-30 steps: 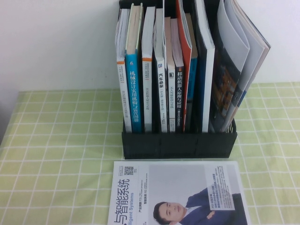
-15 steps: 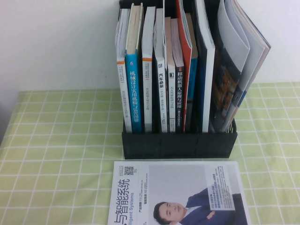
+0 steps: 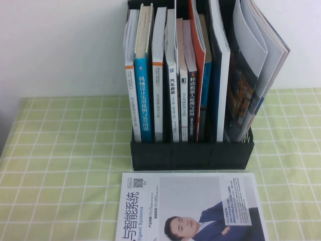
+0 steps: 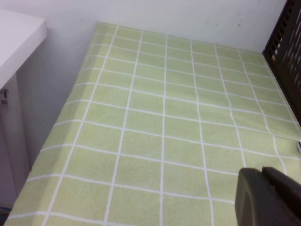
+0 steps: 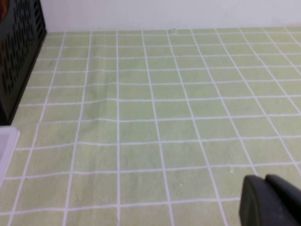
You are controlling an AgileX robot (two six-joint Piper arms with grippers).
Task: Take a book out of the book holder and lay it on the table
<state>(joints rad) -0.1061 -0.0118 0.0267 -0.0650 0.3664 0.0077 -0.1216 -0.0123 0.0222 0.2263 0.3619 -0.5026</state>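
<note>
The book (image 3: 193, 208), a pale glossy magazine with a man in a dark suit and a blue title, lies flat on the green grid table (image 3: 65, 165) just in front of the book holder (image 3: 191, 153). The black holder stands at the back, full of upright books. Neither arm shows in the high view. My left gripper (image 4: 262, 172) is shut and empty above bare cloth to the left of the holder (image 4: 284, 52). My right gripper (image 5: 264, 180) is shut and empty above bare cloth to the right of the holder (image 5: 21, 52).
Several upright paperbacks (image 3: 165, 75) and leaning magazines (image 3: 256, 70) fill the holder. A white wall (image 3: 60, 45) runs behind the table. A white cabinet (image 4: 19, 42) stands beyond the table's left edge. A corner of the magazine (image 5: 5, 150) shows in the right wrist view.
</note>
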